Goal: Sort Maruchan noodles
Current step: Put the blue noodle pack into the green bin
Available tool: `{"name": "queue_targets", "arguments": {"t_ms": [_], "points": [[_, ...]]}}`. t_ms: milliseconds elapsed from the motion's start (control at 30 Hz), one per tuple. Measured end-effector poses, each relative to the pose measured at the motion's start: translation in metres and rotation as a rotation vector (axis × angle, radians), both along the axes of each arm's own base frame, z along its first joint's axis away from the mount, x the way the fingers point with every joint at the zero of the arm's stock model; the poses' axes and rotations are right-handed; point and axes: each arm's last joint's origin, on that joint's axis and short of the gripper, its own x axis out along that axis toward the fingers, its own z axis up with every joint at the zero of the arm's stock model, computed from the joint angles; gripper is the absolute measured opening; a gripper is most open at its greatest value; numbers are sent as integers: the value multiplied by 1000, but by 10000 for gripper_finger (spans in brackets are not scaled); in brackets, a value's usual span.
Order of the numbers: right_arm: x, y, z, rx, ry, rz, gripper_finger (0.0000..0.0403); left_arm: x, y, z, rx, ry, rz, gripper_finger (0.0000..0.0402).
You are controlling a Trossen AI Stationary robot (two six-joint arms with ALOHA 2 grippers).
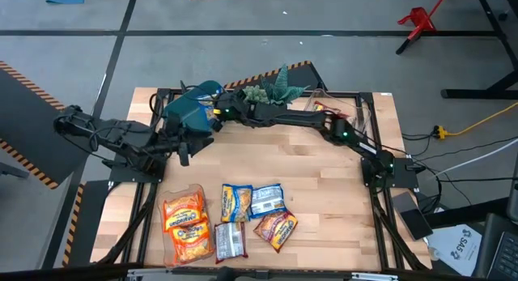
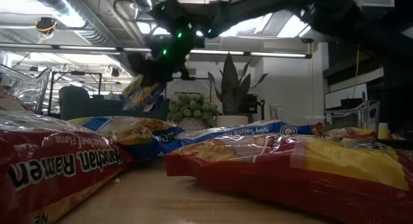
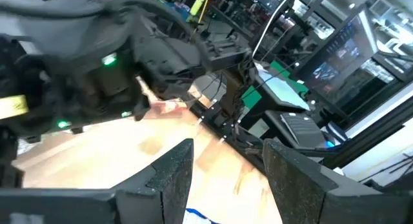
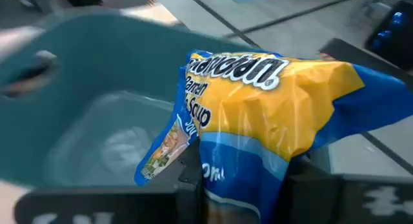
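Note:
My right gripper (image 1: 214,111) reaches across the far side of the table to the teal bin (image 1: 188,109). It is shut on a blue-yellow Maruchan noodle packet (image 4: 271,108), which hangs above the bin's open top (image 4: 97,121); the low view shows this packet (image 2: 143,91) in the air. My left gripper (image 1: 190,147) waits open near the table's left side with nothing between its fingers (image 3: 174,179). More noodle packets lie flat near the front edge: orange (image 1: 184,212), blue-yellow (image 1: 236,202), silvery (image 1: 229,240) and red (image 1: 275,228). My right gripper pinches one end of the blue-yellow packet (image 4: 248,169) between its two fingers (image 4: 193,179). The rest of the packet sticks out ahead of the fingers, crumpled. It is lifted clear of the table, hanging tilted below the gripper over the teal bin.
Potted plants (image 1: 275,91) stand at the far edge. A clear tub (image 1: 348,115) sits at the far right under my right arm. The orange packets seem to lie in a clear tub (image 1: 174,253) near the front left. Bare wood shows mid-table (image 1: 299,159).

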Motion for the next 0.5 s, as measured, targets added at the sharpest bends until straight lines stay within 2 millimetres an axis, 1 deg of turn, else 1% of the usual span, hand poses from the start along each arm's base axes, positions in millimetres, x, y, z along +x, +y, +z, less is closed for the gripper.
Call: {"name": "queue_targets", "arguments": {"t_ms": [100, 133, 300, 400, 500], "points": [[3, -6, -9, -22, 43, -14, 79, 0, 0, -1, 6, 8, 15, 182], [3, -9, -10, -24, 38, -18, 79, 0, 1, -1, 6, 8, 17, 182], [4, -12, -13, -16, 44, 35, 92, 0, 1, -1, 22, 13, 16, 182], [4, -14, -14, -9, 51, 79, 120, 0, 1, -1, 31, 15, 23, 182], [4, -15, -14, 4, 47, 97, 162, 0, 1, -1, 32, 15, 30, 182]]}}
